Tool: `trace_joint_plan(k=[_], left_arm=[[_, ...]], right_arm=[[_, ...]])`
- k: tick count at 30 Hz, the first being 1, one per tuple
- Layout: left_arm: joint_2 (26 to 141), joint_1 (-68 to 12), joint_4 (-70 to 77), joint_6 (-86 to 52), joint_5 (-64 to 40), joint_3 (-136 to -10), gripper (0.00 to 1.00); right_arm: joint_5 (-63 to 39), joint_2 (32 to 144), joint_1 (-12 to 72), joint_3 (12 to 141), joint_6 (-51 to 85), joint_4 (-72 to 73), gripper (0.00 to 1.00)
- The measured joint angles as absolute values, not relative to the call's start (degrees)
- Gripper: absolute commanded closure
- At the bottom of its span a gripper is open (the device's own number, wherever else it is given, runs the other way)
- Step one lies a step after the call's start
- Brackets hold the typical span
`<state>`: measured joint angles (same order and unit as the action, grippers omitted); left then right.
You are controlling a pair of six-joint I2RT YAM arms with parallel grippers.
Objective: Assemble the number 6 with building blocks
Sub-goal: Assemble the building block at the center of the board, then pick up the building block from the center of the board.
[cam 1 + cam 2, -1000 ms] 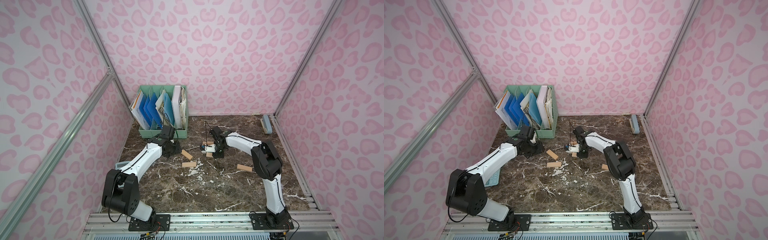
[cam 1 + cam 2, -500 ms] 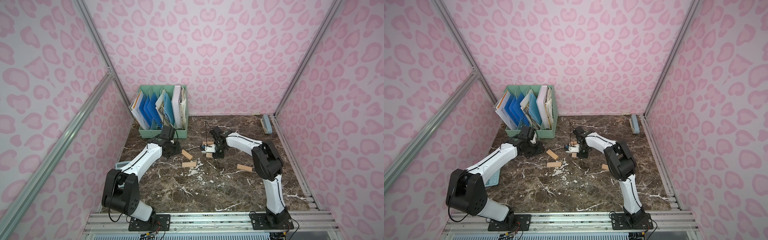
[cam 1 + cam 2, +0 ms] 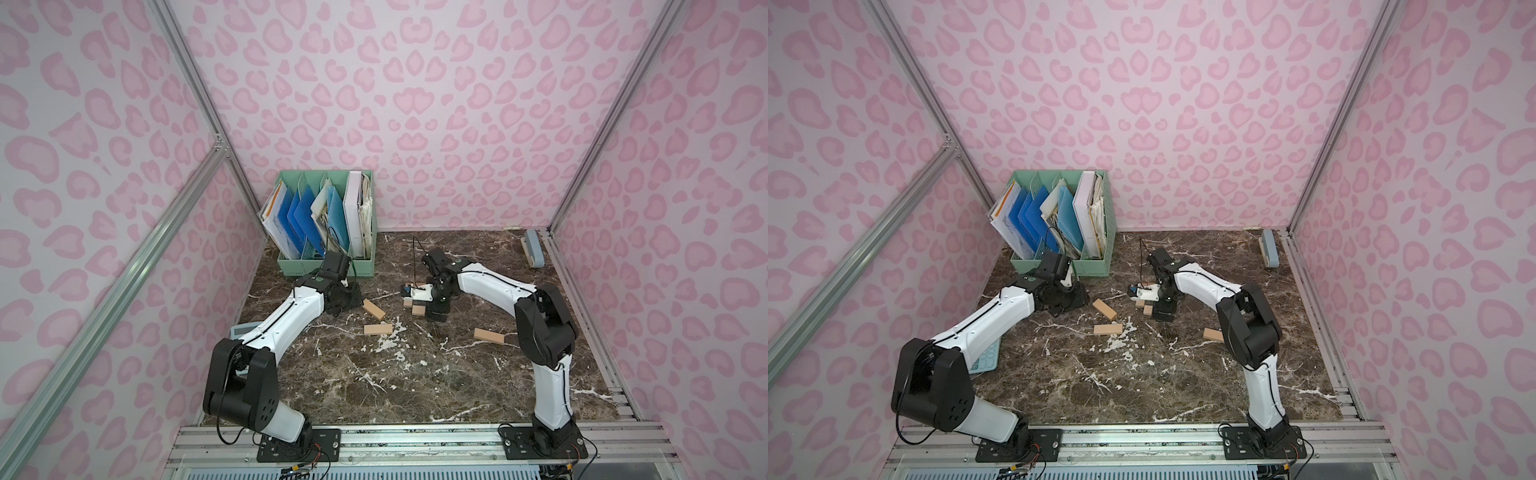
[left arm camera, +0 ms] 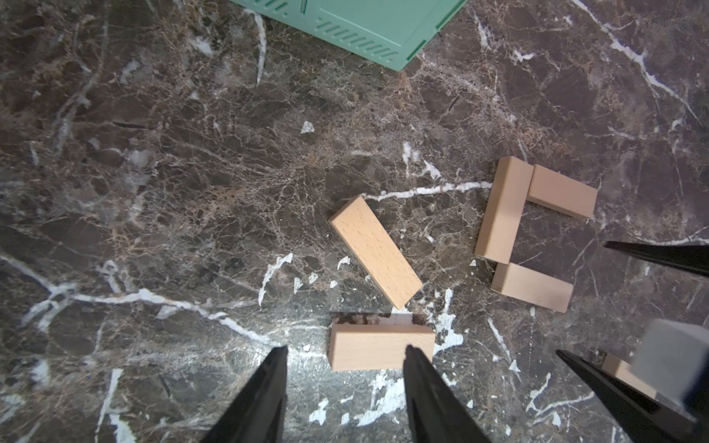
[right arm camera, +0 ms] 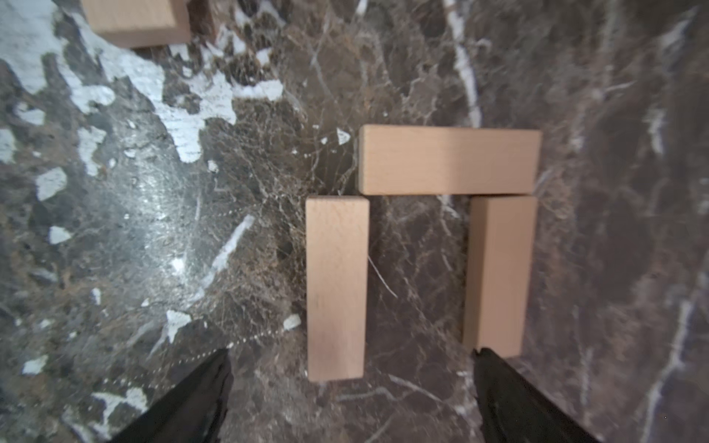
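Three of the building blocks [image 5: 449, 161] lie flat on the marble surface [image 3: 374, 374] a little way out from the front corner of the green file box [image 4: 356, 30]. They make a squared bracket. One plank is the spine and two others run off its ends at right angles. That looks like the upper half of the number 6 [image 4: 502, 209], so the digit is roughly half built. One leg butts squarely under the spine. The other meets it only at a corner and sits slightly outside the line.

The right end effector [image 5: 353, 356] hangs low over this bracket with its jaws spread wide and gripping nothing. They straddle the open ends of the two legs, and one fingertip is at the end of a leg. The wide spread fits a plank just set down and let go.

Two loose planks [image 4: 376, 251] lie to the left of the bracket, one slanted and one straight. The left end effector [image 4: 347, 348] hovers by the straight one, partly open and empty, probably lining up for a grasp. The sixth plank [image 3: 489, 335] lies farthest from the file box.
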<state>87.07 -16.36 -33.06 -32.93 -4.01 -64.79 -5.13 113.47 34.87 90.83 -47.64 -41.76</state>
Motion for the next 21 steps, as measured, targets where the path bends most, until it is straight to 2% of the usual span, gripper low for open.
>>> trace_joint_plan(k=[6, 10, 14, 18, 21], left_arm=[[87.07, -16.36, -32.62, -32.95, -4.01, -67.20, 0.47], [87.94, -16.36, -31.77, -33.12, -4.86, -67.35, 0.47], [89.78, -16.36, -31.38, -33.08, -5.72, -67.77, 0.47], [89.93, -16.69, -31.33, -32.32, -6.28, -68.42, 0.47], [89.86, -17.34, -31.29, -31.31, -6.31, -68.05, 0.47]], right_arm=[[-3.11, 103.61, 32.21, 97.84, -39.77, -39.16, 0.01], [4.84, 96.55, 30.41, 100.22, -19.81, -35.38, 0.00], [1.39, 94.48, 25.12, 100.27, -3.18, -39.97, 0.00], [0.71, 90.83, 25.28, 90.06, 1.63, -49.69, 0.00], [3.36, 83.44, 26.22, 79.64, 1.15, -53.12, 0.05]])
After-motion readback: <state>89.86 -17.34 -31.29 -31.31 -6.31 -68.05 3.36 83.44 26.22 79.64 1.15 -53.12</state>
